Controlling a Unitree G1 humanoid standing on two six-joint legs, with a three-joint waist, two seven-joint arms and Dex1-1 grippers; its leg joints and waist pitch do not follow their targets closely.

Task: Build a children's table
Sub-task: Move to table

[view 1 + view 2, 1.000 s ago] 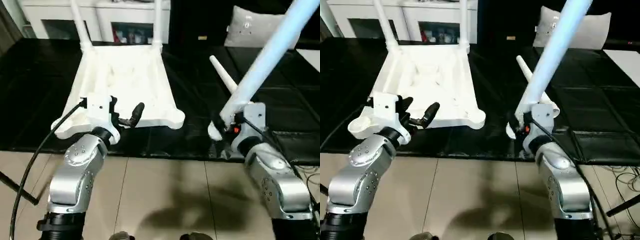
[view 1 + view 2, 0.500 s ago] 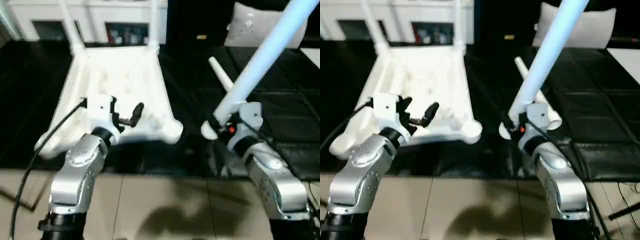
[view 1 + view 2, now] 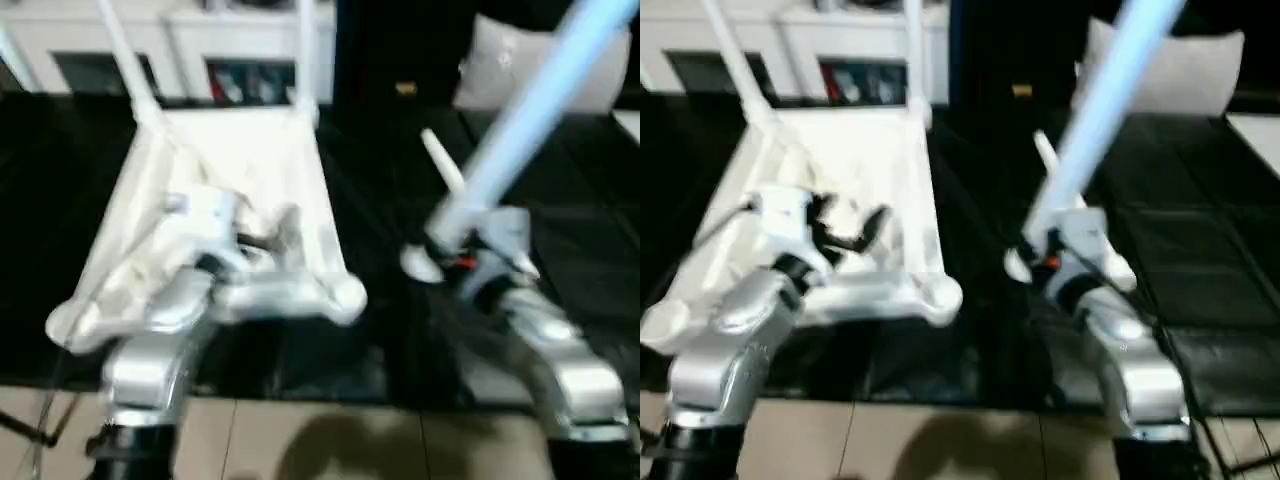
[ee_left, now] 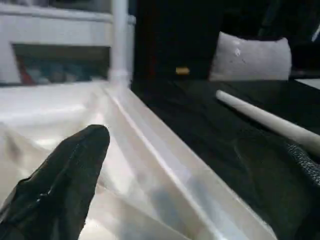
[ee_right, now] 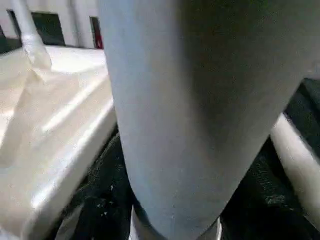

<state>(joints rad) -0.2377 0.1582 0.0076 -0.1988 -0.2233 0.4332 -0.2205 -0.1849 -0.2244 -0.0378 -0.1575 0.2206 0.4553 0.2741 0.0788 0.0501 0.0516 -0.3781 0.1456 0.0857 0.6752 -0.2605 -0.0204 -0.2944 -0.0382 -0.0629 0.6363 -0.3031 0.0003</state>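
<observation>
The children's table top (image 3: 850, 160) lies upside down on the black mat, ribbed underside up. Two white legs (image 3: 725, 60) (image 3: 912, 50) stand in its far corner sockets. The near right socket (image 3: 940, 295) is bare. My left gripper (image 3: 848, 225) hovers open over the near part of the underside, one black finger (image 4: 60, 180) just above the plastic. My right gripper (image 3: 1050, 250) is shut on the lower end of a third leg (image 3: 1110, 90), which slants up and away to the right, right of the table top. A fourth leg (image 3: 1045, 155) lies loose on the mat behind it.
A white cabinet (image 3: 840, 40) with dark compartments stands behind the table top. A grey pillow (image 3: 1180, 70) sits at the back right. The black mat (image 3: 1210, 250) ends at tan floor (image 3: 940, 450) near my body. A black cable runs along my left forearm.
The whole picture has shifted and the table top now shows nearer. My left gripper now stands over the underside instead of at its near edge. The right gripper still holds the leg.
</observation>
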